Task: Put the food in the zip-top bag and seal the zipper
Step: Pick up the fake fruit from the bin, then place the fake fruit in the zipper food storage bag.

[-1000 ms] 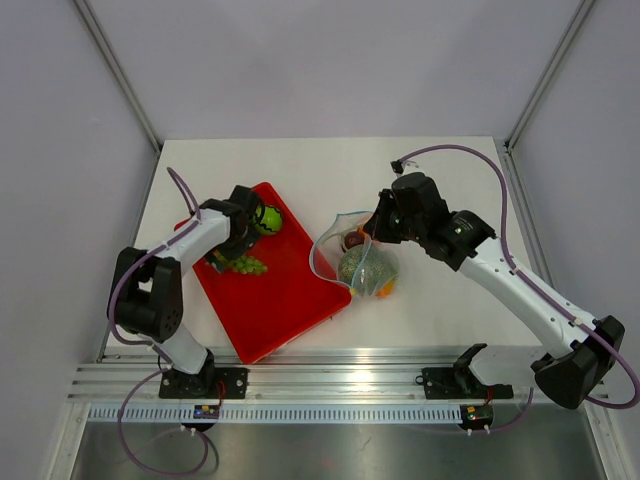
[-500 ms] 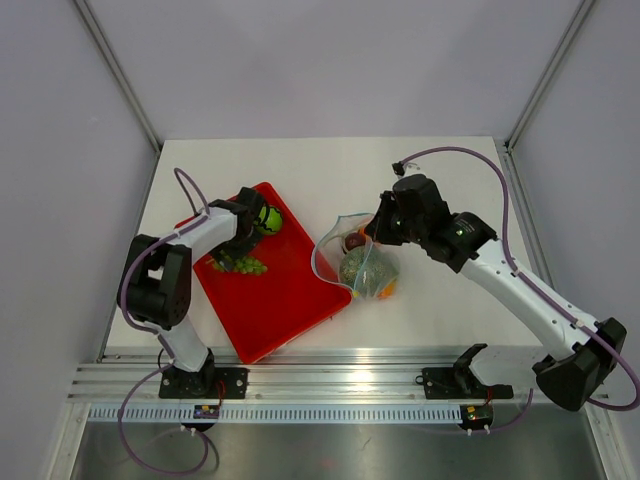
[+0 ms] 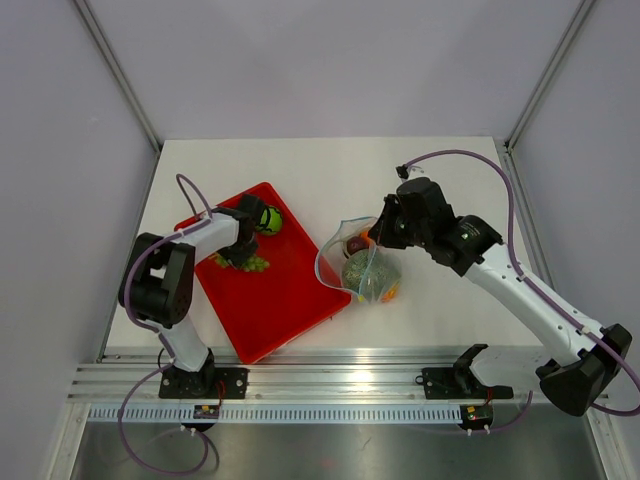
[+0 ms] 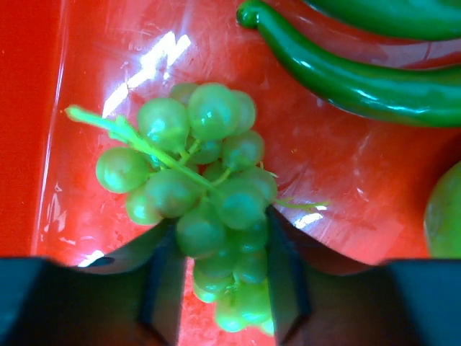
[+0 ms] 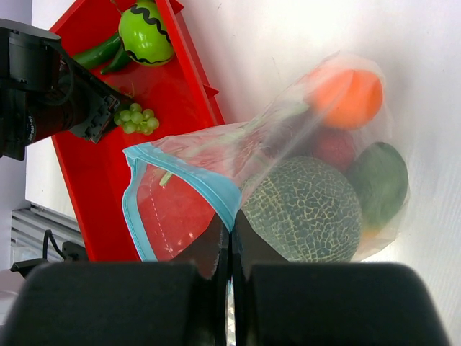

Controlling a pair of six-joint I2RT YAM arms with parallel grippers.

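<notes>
On the red tray lies a green grape bunch, and my left gripper is shut on its lower half, one finger pressing each side. My right gripper is shut on the light blue zipper of the clear zip-top bag, holding its mouth open toward the tray. Inside the bag sit a netted melon, an orange, a red fruit and a green mango. From above, the left gripper is over the grapes and the right gripper is at the bag's far side.
Long green vegetables lie just beyond the grapes on the tray. A round green fruit with a black wavy line rests at the tray's far corner. The bag stands on the white table, right of the tray.
My left gripper has come down over the grape bunch and closed from wide open onto it. The right arm and the bag have shifted slightly to the right.
</notes>
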